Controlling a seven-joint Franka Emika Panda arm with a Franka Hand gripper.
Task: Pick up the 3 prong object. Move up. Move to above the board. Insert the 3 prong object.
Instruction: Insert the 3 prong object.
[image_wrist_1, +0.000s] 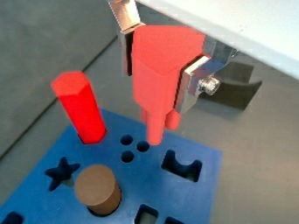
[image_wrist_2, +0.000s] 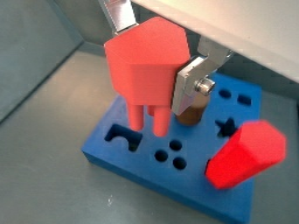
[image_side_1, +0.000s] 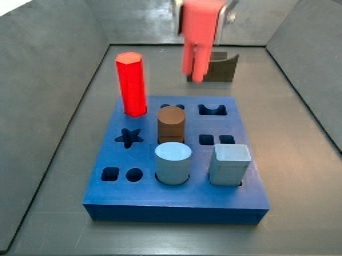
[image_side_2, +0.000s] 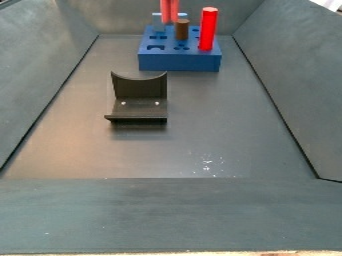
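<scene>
My gripper (image_wrist_1: 160, 70) is shut on the 3 prong object (image_wrist_1: 158, 61), a salmon-red piece with a wide body and thin prongs pointing down. It shows in both wrist views, with the object (image_wrist_2: 142, 70) between the silver fingers (image_wrist_2: 194, 83). It hangs a little above the blue board (image_wrist_1: 193, 188), close over three small round holes (image_wrist_2: 176, 155). In a side view the object (image_side_1: 201, 40) is above the far edge of the board (image_side_1: 181, 195). In a side view the object (image_side_2: 168, 10) and the board (image_side_2: 187, 58) are far away.
A bright red hexagonal column (image_side_1: 130, 85) and a brown cylinder (image_side_1: 171, 125) stand in the board. A pale blue cylinder (image_side_1: 174, 163) and a grey-blue square block (image_side_1: 230, 165) fill its near holes. The dark fixture (image_side_2: 138, 97) stands on the floor, inside grey bin walls.
</scene>
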